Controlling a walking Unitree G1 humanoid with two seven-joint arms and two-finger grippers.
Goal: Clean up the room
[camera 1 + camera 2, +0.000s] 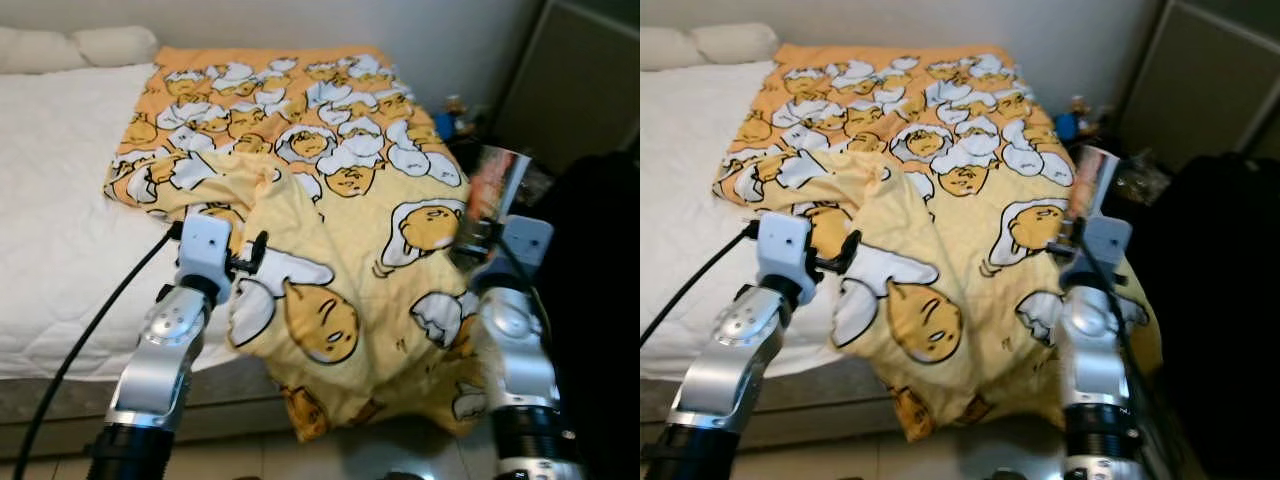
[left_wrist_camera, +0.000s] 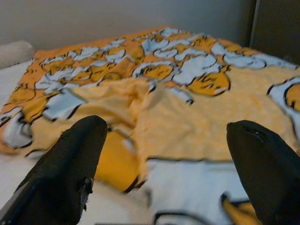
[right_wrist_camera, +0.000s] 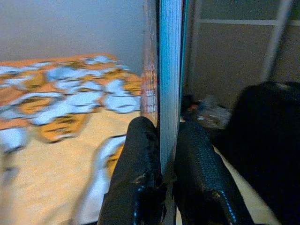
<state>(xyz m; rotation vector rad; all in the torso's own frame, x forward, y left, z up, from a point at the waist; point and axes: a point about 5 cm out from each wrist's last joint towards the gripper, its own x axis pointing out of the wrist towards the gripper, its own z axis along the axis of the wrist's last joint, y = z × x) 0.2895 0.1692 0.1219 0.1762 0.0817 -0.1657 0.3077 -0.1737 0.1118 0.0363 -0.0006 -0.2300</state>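
Note:
A yellow-orange blanket (image 1: pixel 340 160) printed with egg cartoons covers the right part of the bed and hangs crumpled over its near edge. My left gripper (image 1: pixel 248 256) is open above a folded-over part of the blanket; in the left wrist view its fingers (image 2: pixel 70 168) stand wide apart with the fabric (image 2: pixel 187 117) between and beyond them. At the blanket's right side, my right gripper (image 1: pixel 478 238) is shut on a thin book (image 1: pixel 497 180), held upright. The right wrist view shows the book's edge (image 3: pixel 168 65) pinched between both fingers (image 3: pixel 140 159).
The white mattress (image 1: pixel 60 170) lies bare on the left, with pillows (image 1: pixel 75 45) at the head. A large dark object (image 1: pixel 600 300) stands at my right. A brown cabinet (image 1: pixel 590 80) and small clutter (image 1: pixel 455 115) lie beyond the bed's right side.

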